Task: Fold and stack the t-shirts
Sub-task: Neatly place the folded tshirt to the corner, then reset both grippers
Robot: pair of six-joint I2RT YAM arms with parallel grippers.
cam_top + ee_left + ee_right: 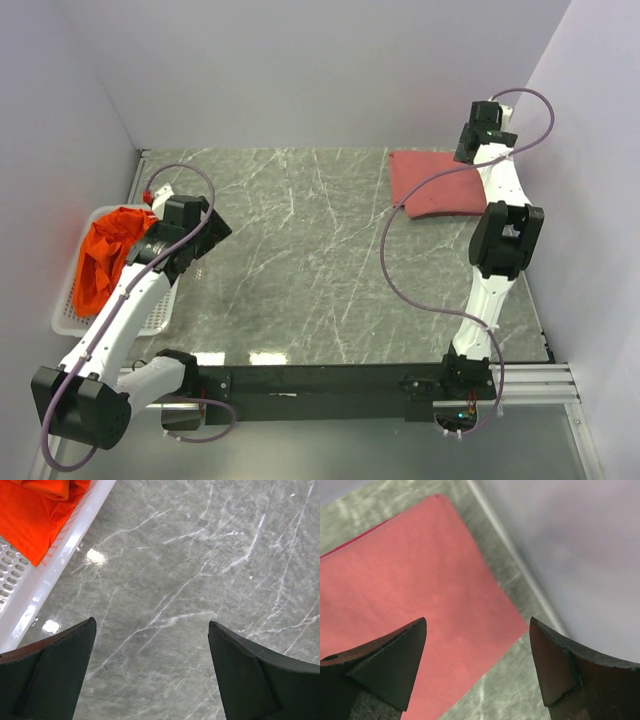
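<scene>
Progress check: I'm reading this as roughly one shirt down. The salmon-red t-shirt (436,186) is lying flat as a tidy folded rectangle, well apart from the white mesh basket (66,312), way over on the opposite side of the marble table (300,270) and further back. It looks like the base of the stack.

The orange t-shirt (108,252) is sitting crumpled inside the basket. It's not folded, so I'm guessing it's next.

The left gripper (150,625) is hovering just beside the basket, over bare marble, jaws spread wide and gripping nothing. The right gripper (477,622) is hanging far from the basket, right above the salmon-red shirt's corner, jaws also spread with nothing between them, so I'm calling that shirt released.

Count as far as I'm seeing:
- shirts: two (one folded, one bunched up)
- baskets: one
- grippers: two, both empty

Whether anything else is hiding under the orange one in the basket, I can't tell. What's left is unfolded stuff getting pulled out, folded, and stacked on the salmon-red one.
</scene>
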